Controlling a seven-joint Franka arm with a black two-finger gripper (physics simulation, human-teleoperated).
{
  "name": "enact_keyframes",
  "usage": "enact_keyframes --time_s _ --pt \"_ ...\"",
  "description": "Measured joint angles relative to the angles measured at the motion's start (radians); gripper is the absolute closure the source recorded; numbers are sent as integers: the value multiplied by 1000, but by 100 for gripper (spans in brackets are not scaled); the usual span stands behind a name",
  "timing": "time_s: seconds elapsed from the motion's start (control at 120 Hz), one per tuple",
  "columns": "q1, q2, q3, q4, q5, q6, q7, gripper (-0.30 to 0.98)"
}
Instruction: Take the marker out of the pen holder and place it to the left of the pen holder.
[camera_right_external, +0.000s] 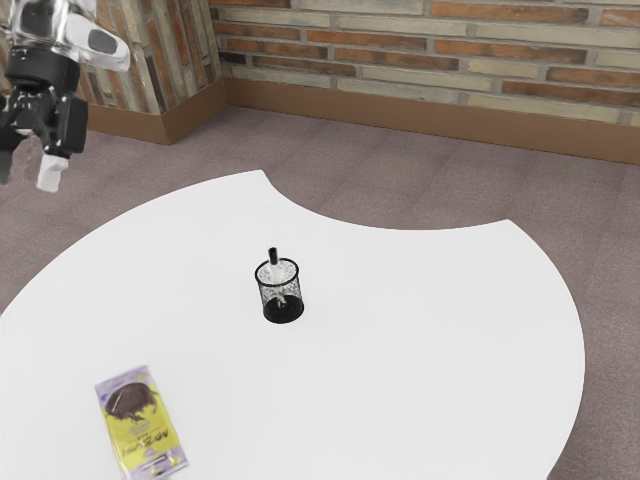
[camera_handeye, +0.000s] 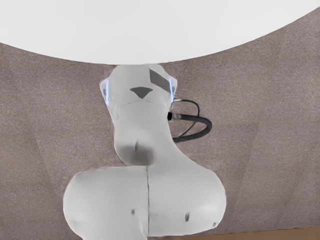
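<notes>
High at the upper left of the exterior view, the gripper (camera_right_external: 28, 170) stands open, its two fingertips apart with nothing between them. It is well away from the pen holder, beyond the table's edge in that view. The black mesh pen holder (camera_right_external: 283, 308) stands upright near the middle of the white table. Inside it leans the marker (camera_right_external: 273, 257), its black end sticking up above the rim and its pale body partly seen through the mesh.
A yellow and purple chocolate package (camera_right_external: 141, 424) lies flat toward the exterior view's lower left. The white round table (camera_right_external: 430, 330) has a curved cut-out on its far side. In the wrist view are the table's edge (camera_handeye: 150, 35) and the arm's own pale base (camera_handeye: 145, 195).
</notes>
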Motion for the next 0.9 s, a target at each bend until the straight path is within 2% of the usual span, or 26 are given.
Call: enact_keyframes --time_s 0.042,0.1,0.192,0.25,0.3,0.408,0.5,0.667,0.8,0.9 --pt "26 -2 10 -92 -13 145 9 0" --pt "82 18 4 -144 -26 307 19 0" --pt "142 159 -3 -164 -47 518 34 0" --pt "103 221 -17 -177 -64 652 44 0" --pt "45 219 -30 -251 -66 786 51 0" --pt "-54 258 -37 -354 -44 1114 73 0" --pt "-116 258 -39 -418 -14 1331 91 0" --pt "-110 232 -42 -610 74 1724 131 0" --pt "-95 229 -57 -715 98 1935 166 1" --pt "-72 232 -84 -771 105 2067 192 6"
